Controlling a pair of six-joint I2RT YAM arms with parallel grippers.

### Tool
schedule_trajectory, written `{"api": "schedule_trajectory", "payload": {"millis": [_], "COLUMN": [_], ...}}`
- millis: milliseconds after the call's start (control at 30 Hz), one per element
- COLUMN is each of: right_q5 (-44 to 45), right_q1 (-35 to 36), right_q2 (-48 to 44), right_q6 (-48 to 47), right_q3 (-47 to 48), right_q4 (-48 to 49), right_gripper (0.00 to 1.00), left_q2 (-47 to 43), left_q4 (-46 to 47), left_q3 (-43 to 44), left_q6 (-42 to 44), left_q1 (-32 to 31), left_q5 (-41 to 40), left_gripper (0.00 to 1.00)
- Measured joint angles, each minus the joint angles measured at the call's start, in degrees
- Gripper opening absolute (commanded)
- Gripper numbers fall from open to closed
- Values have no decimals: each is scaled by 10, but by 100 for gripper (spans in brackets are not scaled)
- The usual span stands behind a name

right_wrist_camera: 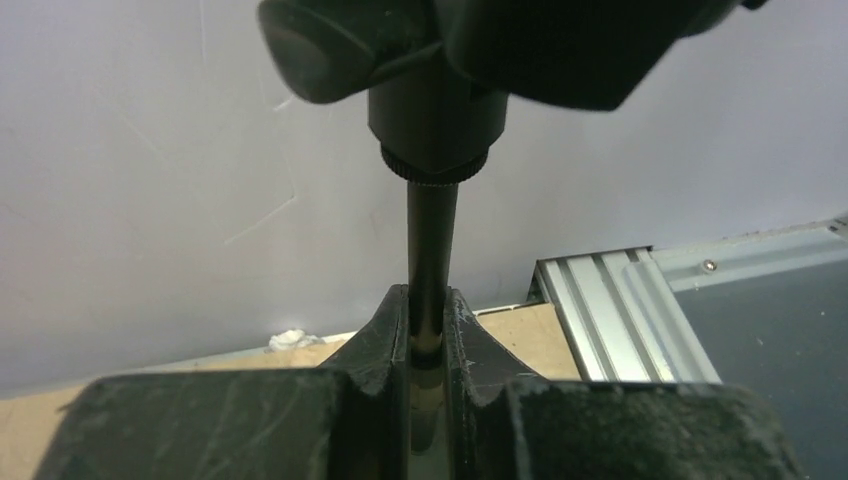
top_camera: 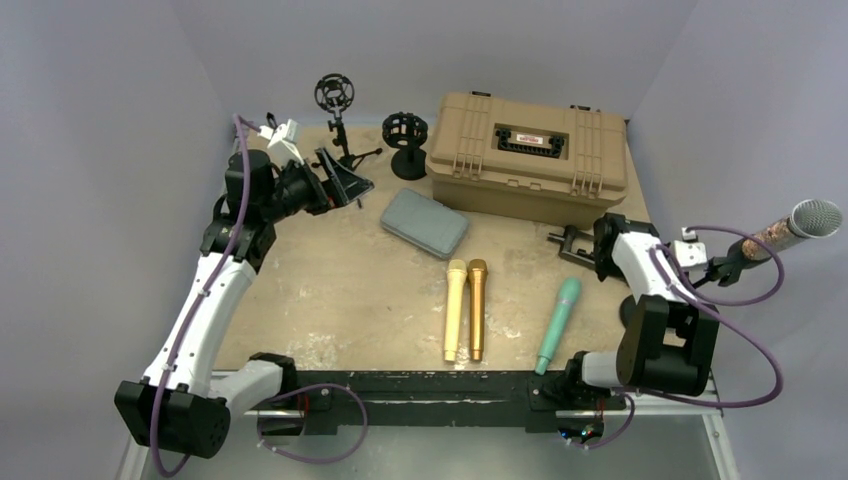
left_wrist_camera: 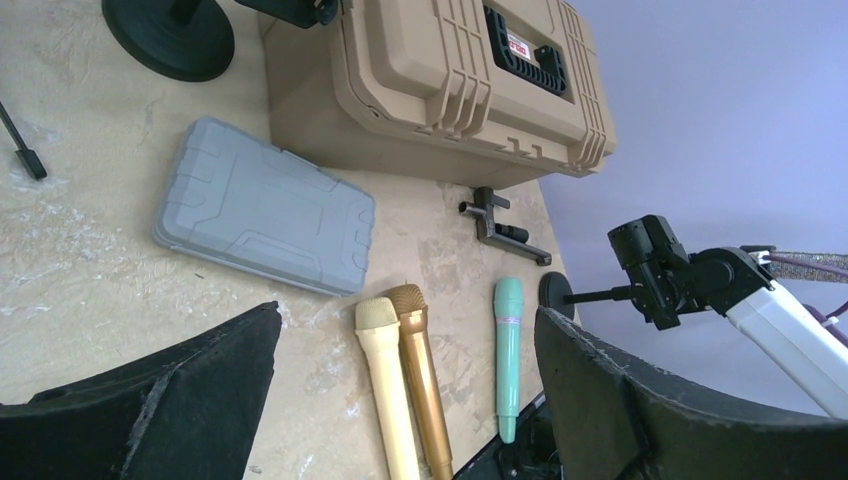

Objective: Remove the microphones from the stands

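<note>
The microphone, with a silver mesh head and a glittery body, sits tilted in the black clip of the stand, off the table's right edge. My right gripper is shut on the stand's thin black rod just below the clip's collar; in the right wrist view both fingers press against the rod. The left wrist view shows the stand's round base and my right arm. My left gripper hangs open and holds nothing at the back left, far from the stand.
A tan hard case stands at the back with a grey flat case in front of it. Cream, gold and teal microphones lie mid-table. Two shock-mount stands stand at the back left. A black clamp lies right of centre.
</note>
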Motion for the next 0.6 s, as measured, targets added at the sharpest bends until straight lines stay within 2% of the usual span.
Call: {"api": "schedule_trajectory", "payload": {"millis": [167, 367, 500, 600], "right_q5": [-4, -14, -18, -17], "right_q1": [10, 31, 71, 133], "right_q2": [-4, -32, -60, -64], "right_q6": [0, -43, -86, -124], "right_q3": [0, 3, 28, 66], "right_q4": [-1, 0, -7, -8], "right_gripper": [0, 0, 0, 0], "left_q2": [1, 2, 2, 2], "left_q4": [3, 4, 4, 4], "left_q3": [-3, -3, -3, -3], "left_q6": [0, 0, 0, 0], "left_q1": [0, 0, 0, 0], "left_q5": [1, 1, 1, 1], "left_gripper": [95, 95, 94, 94]}}
